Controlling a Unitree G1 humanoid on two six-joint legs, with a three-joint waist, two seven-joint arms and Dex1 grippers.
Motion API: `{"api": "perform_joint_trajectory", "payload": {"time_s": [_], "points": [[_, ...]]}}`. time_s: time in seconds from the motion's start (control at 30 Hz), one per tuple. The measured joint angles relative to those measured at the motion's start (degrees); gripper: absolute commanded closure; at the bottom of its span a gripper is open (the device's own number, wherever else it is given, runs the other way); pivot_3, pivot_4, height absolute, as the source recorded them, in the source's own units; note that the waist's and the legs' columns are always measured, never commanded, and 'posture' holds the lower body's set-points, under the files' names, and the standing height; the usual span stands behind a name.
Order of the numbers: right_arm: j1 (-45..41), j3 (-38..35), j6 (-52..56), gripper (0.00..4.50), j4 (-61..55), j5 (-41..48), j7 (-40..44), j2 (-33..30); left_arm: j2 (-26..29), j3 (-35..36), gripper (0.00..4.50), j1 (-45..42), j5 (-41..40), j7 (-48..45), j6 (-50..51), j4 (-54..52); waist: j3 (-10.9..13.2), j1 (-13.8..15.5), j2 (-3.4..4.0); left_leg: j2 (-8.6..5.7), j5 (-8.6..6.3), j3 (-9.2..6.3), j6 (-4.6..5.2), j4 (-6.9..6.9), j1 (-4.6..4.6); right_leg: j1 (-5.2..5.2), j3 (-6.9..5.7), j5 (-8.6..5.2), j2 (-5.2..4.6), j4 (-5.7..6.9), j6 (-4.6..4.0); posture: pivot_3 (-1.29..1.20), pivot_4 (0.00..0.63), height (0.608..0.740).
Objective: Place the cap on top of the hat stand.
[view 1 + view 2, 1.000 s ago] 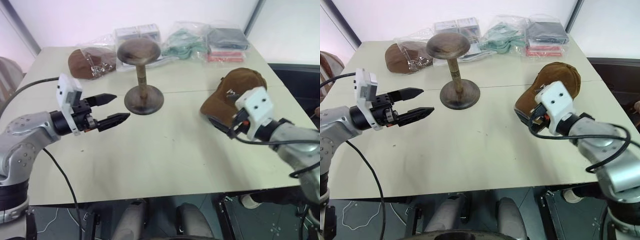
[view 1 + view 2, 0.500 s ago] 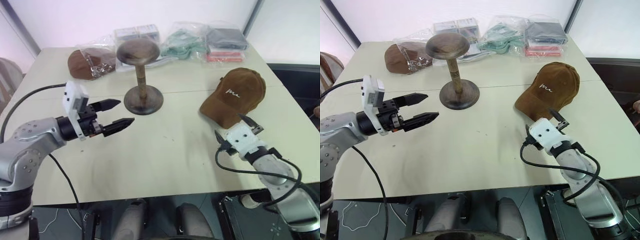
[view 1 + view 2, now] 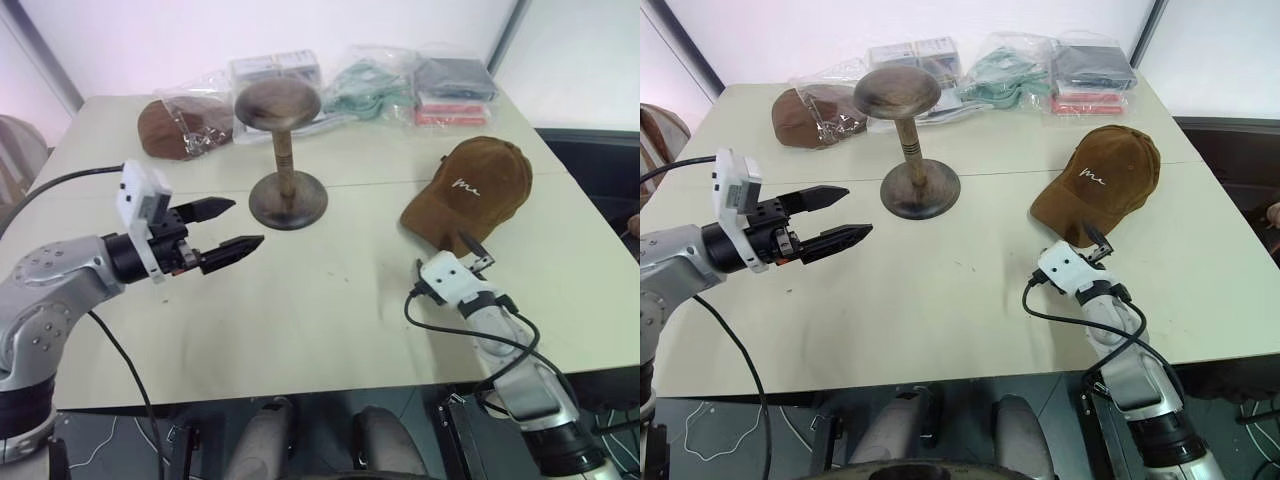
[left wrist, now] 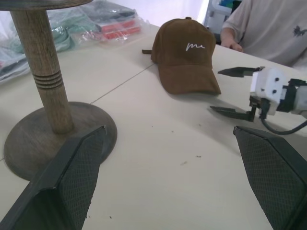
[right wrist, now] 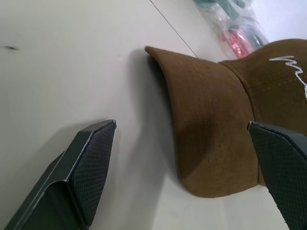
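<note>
Just beyond spread jaws, cap (image 3: 470, 192)

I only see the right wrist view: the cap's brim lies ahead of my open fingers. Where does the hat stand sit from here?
Observer: The hat stand stands upright on the table, to the left of the cap, its dome bare.
Operator: And the left gripper?
Observer: The left gripper hovers open above the table, left of the stand's base, holding nothing.
Operator: Anything behind the stand?
Observer: A bagged reddish-brown hat lies behind it, to its left, near the far edge.
</note>
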Motion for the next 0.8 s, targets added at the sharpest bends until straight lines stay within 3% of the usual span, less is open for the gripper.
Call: {"api": "perform_joint_trajectory", "payload": {"time_s": [0.47, 0.77, 0.8], "points": [[-1.21, 0.19, 2.98, 0.01, 4.07, -12.20, -6.35, 1.14, 0.96, 1.85, 0.00, 1.86, -1.77, 2.10, 1.01, -1.86, -0.06, 0.59, -0.06, -0.01, 0.02, -0.01, -0.03, 0.02, 0.09, 0.01, -0.01, 0.00, -0.01, 0.03, 0.00, 0.00, 0.150, 0.740], [-0.81, -0.20, 5.15, 0.01, 4.24, -14.95, -7.53, 1.05, 0.97, 1.79, 0.00, 1.85, -1.85, 2.43, 0.91, -1.85, -0.08, 1.38, -0.09, -0.02, 0.02, -0.01, -0.04, 0.05, 0.13, 0.03, -0.02, 0.00, -0.01, 0.03, -0.01, 0.00, 0.150, 0.740], [-0.86, -0.20, 5.21, 0.25, 4.32, -15.03, -7.72, 1.16, 0.97, 1.78, 0.00, 1.85, -1.85, 2.43, 0.88, -1.84, -0.08, 1.36, -0.09, -0.02, 0.02, -0.01, -0.04, 0.04, 0.13, 0.04, -0.01, 0.00, 0.00, 0.03, -0.01, 0.00, 0.150, 0.740]]}}
